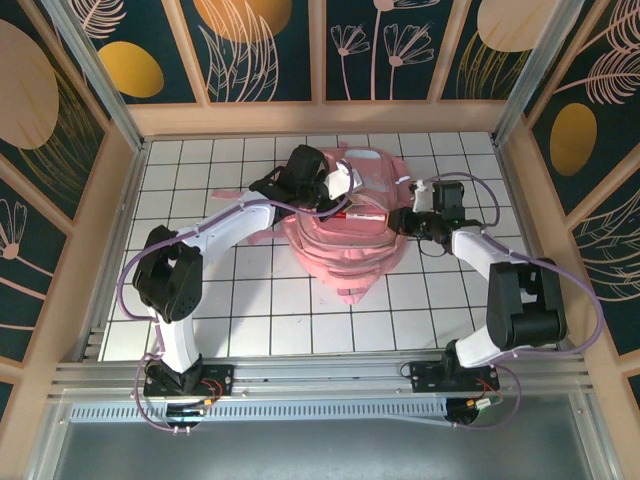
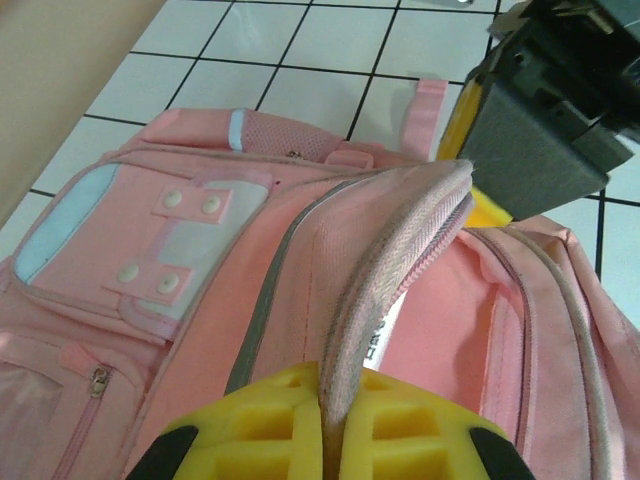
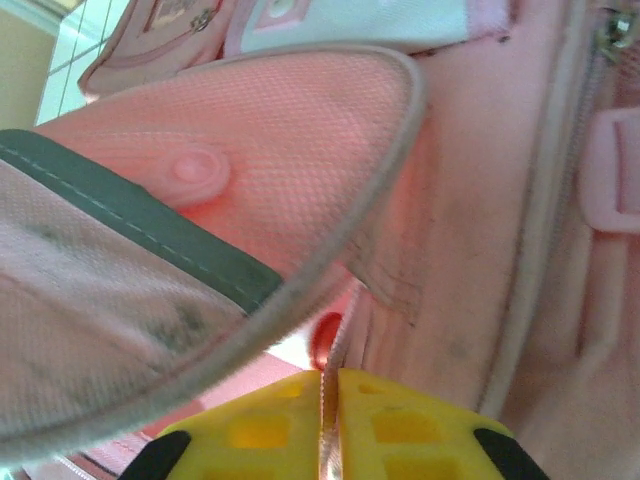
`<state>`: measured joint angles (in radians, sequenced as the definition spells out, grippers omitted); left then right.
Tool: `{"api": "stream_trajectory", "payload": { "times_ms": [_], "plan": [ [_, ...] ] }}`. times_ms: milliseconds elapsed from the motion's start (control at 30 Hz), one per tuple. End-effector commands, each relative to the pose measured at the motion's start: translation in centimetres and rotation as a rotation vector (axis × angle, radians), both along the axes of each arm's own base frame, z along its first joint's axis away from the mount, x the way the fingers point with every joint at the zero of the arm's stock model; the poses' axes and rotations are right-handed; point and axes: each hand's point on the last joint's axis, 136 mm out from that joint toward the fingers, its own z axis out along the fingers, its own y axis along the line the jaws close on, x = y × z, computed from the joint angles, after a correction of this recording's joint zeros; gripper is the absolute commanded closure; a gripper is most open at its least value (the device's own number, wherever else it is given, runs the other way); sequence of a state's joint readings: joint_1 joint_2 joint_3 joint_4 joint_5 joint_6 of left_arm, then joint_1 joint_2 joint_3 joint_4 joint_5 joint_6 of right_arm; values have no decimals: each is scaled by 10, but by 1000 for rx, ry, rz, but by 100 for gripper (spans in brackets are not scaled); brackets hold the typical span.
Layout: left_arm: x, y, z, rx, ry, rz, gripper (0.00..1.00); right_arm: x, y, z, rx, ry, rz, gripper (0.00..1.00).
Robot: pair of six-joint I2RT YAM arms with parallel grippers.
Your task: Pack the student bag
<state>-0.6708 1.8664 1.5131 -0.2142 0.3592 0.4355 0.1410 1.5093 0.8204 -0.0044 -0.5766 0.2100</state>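
Observation:
The pink student bag [image 1: 340, 255] lies in the middle of the tiled table, its main opening pulled apart between the two arms. My left gripper [image 1: 345, 192] is shut on the raised zipper rim of the student bag [image 2: 400, 260]; the yellow fingers [image 2: 250, 430] pinch the fabric edge. My right gripper [image 1: 403, 220] is shut on the opposite thin zipper edge of the bag [image 3: 480, 200], gripped between its yellow fingers [image 3: 400, 430]. A red item [image 3: 325, 338] shows inside the opening, also seen from above as a red and white item [image 1: 362, 213]. The right gripper's dark body [image 2: 540, 120] hangs beyond the rim.
The white tiled table [image 1: 250, 300] stretches around the bag. Wooden frame walls [image 1: 115, 210] close it in on the left, back and right. A pink strap end [image 1: 350, 296] trails toward the near edge. Cables loop from both arms.

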Motion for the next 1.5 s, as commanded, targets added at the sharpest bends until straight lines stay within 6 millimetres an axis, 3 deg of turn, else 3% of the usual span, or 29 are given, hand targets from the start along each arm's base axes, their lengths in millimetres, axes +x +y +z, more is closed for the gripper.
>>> {"api": "stream_trajectory", "payload": {
  "times_ms": [0, 133, 233, 267, 333, 400, 533, 600, 700, 833, 933, 1033, 1067, 1100, 1167, 1200, 1300, 1467],
  "plan": [
    [-5, -19, 37, -123, -20, -70, 100, 15, 15, 17, -18, -83, 66, 91],
    [-8, -19, 37, -127, -12, -76, 100, 10, 35, 18, -34, -108, 149, 91],
    [-8, -16, 33, -118, -7, -62, 100, 8, 32, 17, -55, -91, 123, 92],
    [-7, -13, 31, -109, -8, -49, 93, 8, 26, 16, -82, -78, 87, 88],
    [-7, -5, 27, -63, -19, -29, 66, 6, 11, 17, -123, -60, 5, 78],
    [-9, 11, 26, -22, -21, 12, 52, -1, -1, 19, -144, -44, -63, 70],
    [-11, 50, 48, -104, 49, 192, 38, -24, -10, 27, -184, -5, -73, 66],
    [0, 81, 55, -168, 111, 393, 28, -36, -4, 37, -186, -19, -27, 66],
    [13, 124, 50, -301, 316, 594, 12, -47, 14, 53, -226, -66, 41, 67],
    [28, 155, 29, -380, 511, 670, 23, -40, 27, 66, -277, -55, 0, 62],
    [27, 159, 14, -334, 485, 655, 24, -31, 50, 82, -260, -88, 35, 55],
    [34, 172, -19, -239, 433, 693, 30, -12, 72, 90, -280, -100, 55, 51],
    [34, 171, -31, -197, 408, 649, 39, -5, 80, 90, -290, -84, 52, 50],
    [22, 160, -40, -163, 380, 495, 50, 2, 89, 90, -297, -72, 44, 50],
    [-25, 139, -48, -115, 281, 117, 55, 15, 104, 87, -299, -43, 22, 50],
    [-39, 138, -50, -84, 195, 2, 54, 21, 106, 87, -289, -32, -4, 50],
    [-22, 151, -54, 27, -34, -6, 53, 35, 102, 84, -252, 19, -80, 51],
    [3, 162, -78, 270, -124, -102, 52, 37, 100, 80, -178, 45, -30, 51]
  ]
}}
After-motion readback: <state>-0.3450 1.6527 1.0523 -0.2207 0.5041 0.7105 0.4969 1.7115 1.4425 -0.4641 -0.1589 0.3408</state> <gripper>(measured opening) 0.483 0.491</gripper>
